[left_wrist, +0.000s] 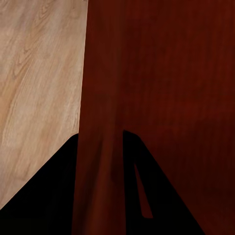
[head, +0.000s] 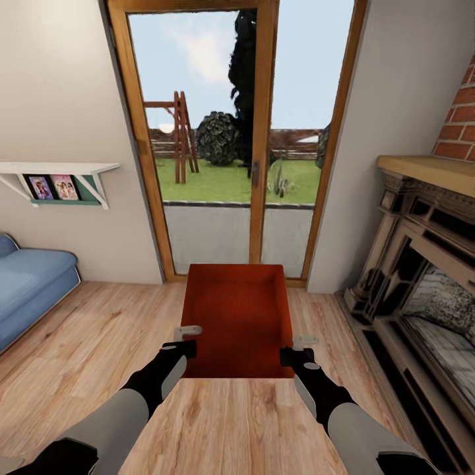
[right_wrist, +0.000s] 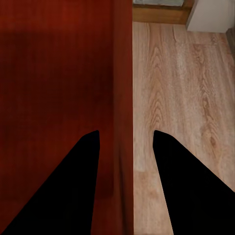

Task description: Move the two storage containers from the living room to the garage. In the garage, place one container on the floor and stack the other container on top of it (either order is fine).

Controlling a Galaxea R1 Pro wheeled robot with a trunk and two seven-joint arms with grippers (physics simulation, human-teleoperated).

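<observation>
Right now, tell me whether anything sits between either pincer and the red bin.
Nothing visible does. The left pincer straddles the storage container's left wall and the right pincer straddles its right wall, one finger inside and one outside.

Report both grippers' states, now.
Left gripper: shut on the storage container, gripping its left wall.
Right gripper: open around the same container's right wall.

Wood-framed glass doors (head: 234, 132), blue sofa (head: 30, 284), dark fireplace (head: 422, 290), white wall shelf (head: 59, 173)
</observation>
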